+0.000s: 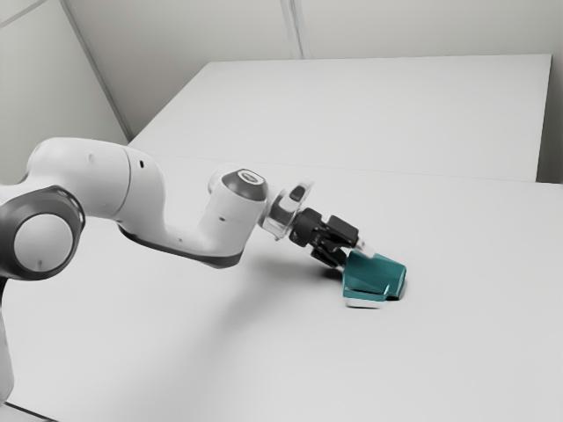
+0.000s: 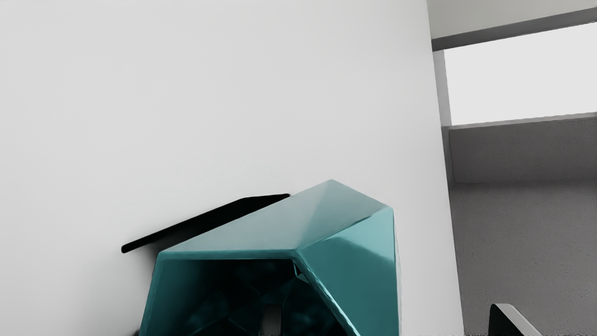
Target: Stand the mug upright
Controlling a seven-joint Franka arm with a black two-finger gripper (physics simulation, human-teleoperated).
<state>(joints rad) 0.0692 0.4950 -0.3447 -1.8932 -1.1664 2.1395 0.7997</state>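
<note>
Exterior view. Mug (image 1: pixel 374 274): teal, right of centre. Gripper (image 1: pixel 354 256): black, near centre. Arm (image 1: pixel 98 180): white, dark-grey trim, left. Table (image 1: pixel 264 352): pale grey, lower frame.

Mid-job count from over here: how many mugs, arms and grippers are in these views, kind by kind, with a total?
Mugs: 1, the teal mug, its mouth facing the gripper
Robot arms: 1, the white arm
Grippers: 1, black, its fingers apart
Total: 3
</note>
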